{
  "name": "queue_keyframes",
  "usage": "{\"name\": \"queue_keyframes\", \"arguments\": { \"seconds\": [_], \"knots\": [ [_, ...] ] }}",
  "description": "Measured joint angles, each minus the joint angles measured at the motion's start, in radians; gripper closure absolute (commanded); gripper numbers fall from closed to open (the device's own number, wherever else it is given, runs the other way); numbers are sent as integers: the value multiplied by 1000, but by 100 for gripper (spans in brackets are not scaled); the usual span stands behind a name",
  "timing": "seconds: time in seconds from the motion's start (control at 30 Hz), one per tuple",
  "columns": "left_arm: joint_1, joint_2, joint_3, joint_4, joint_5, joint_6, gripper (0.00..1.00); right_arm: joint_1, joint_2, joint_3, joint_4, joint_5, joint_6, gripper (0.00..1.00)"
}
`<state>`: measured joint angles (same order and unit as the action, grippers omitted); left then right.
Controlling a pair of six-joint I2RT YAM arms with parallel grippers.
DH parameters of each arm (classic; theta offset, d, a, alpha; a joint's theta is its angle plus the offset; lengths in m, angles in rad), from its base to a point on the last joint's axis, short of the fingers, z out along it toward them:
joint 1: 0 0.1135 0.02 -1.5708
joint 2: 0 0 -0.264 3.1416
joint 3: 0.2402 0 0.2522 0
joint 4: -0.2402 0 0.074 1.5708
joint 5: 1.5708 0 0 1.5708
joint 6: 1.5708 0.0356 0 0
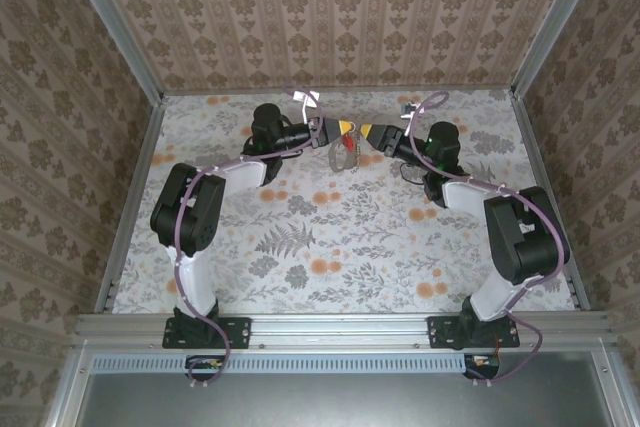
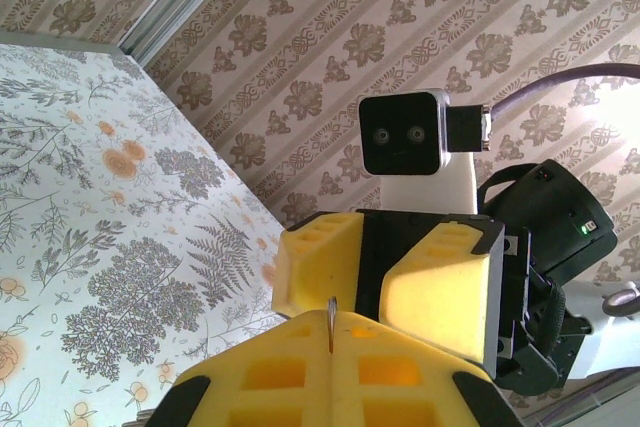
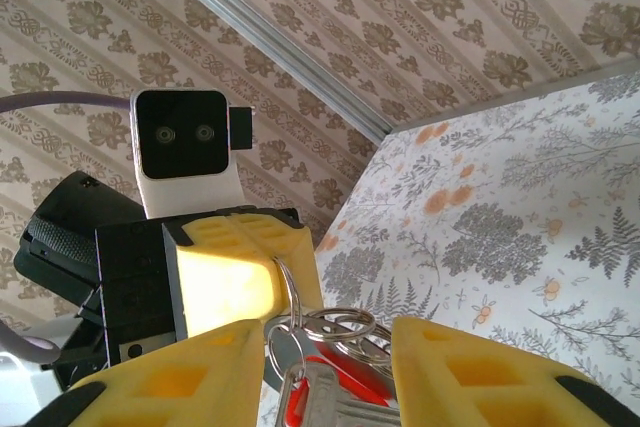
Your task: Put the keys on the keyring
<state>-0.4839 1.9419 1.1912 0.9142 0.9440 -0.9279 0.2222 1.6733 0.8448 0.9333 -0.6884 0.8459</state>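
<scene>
While left pincer [image 2: 330, 335] pinches one keyring [image 3: 336, 321] shut, right pincer [image 3: 330, 345] gapes just short of one red key [image 3: 297, 409].

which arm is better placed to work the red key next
Right, likely: the right gripper is open with the red key just beyond its fingers, while the left gripper is shut on the keyring, holding it up.
</scene>
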Motion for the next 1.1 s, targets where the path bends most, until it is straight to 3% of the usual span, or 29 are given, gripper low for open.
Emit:
{"name": "queue_keyframes", "arguments": {
  "seconds": [0.7, 0.93, 1.1],
  "knots": [
    [-1, 7, 0, 0, 1, 0, 100, 45, 62, 71, 14, 2, 40, 75],
    [-1, 7, 0, 6, 1, 0, 100, 44, 63, 73, 23, 1, 43, 100],
    [-1, 7, 0, 9, 0, 0, 100, 43, 63, 73, 25, 1, 43, 100]
  ]
}}
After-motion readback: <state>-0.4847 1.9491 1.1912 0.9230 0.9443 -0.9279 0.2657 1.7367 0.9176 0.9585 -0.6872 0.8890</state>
